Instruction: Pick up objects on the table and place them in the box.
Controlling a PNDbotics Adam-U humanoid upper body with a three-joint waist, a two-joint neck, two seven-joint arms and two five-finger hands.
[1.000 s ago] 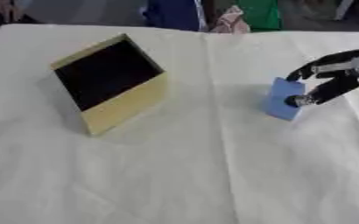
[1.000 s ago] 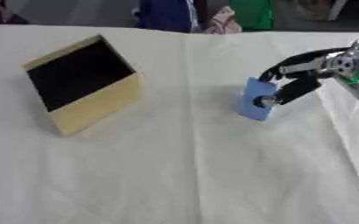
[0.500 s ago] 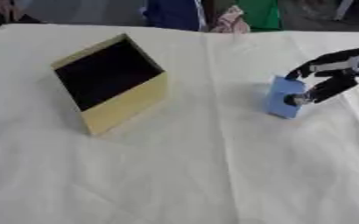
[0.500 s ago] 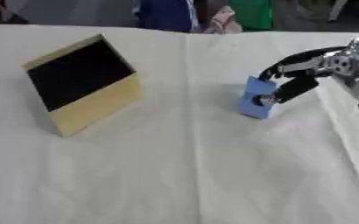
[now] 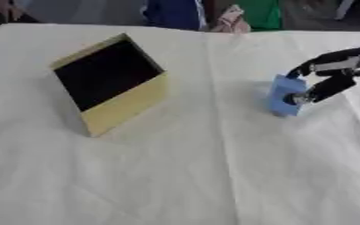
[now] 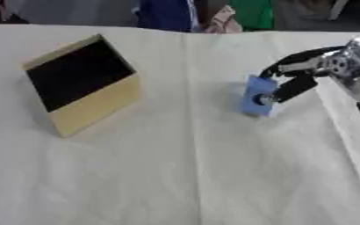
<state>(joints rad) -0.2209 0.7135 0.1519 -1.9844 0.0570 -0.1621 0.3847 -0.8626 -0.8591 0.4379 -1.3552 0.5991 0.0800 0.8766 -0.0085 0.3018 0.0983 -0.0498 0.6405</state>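
I see white cloth covering table; blue and green clothing at far edge.

White-clothed table: box, seemingly blue block.

Legible text, labels, brands, numbers, signs: none. Box faces plain (yellow outside, dark inside); blue object unmarked; table cloth bare.

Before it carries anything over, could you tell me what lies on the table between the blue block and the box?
Nothing: only bare white tablecloth lies between the blue block and the box, in both eye views.
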